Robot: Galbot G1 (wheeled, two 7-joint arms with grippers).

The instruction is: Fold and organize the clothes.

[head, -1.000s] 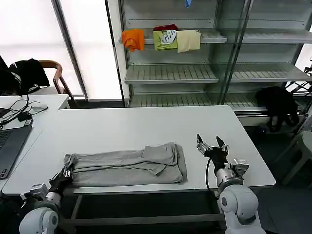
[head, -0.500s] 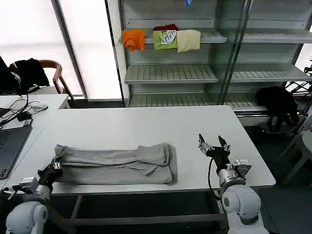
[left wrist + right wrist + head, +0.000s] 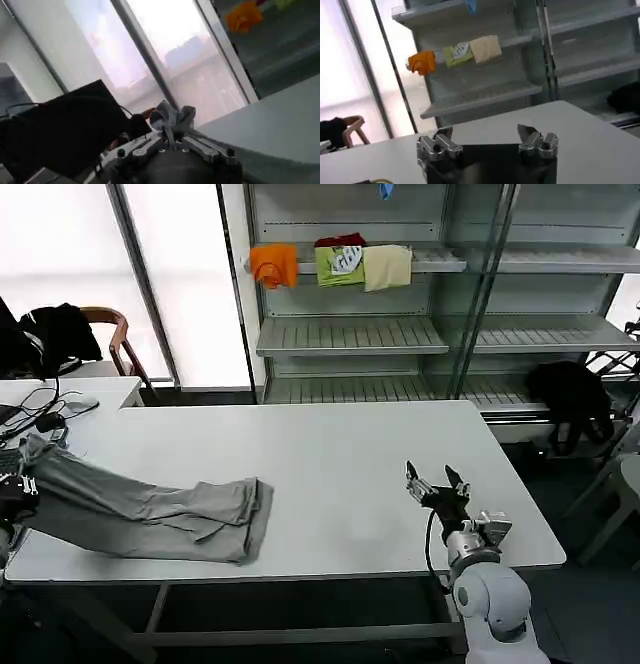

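Clamped on a bunched end of the long, rolled light grey shirt, the left gripper sits at the far left edge of the head view, above the near left corner of the wide white rectangular table. In the left wrist view the grey cloth rises in a crumpled tuft from between the closed jaws of that gripper. From the held end the shirt slopes down to the tabletop and lies as a narrow band along the table's near left part, its free end folded over on itself near the front edge.

Behind the table stands a tall grey metal shelving rack with slatted shelves. On an upper shelf rest three folded garments side by side: an orange one, a green one and a cream one.

Over the near right part of the table hovers the right gripper, fingers spread wide with nothing between them, well apart from the shirt. The right wrist view shows its two fingertips standing apart above bare tabletop.
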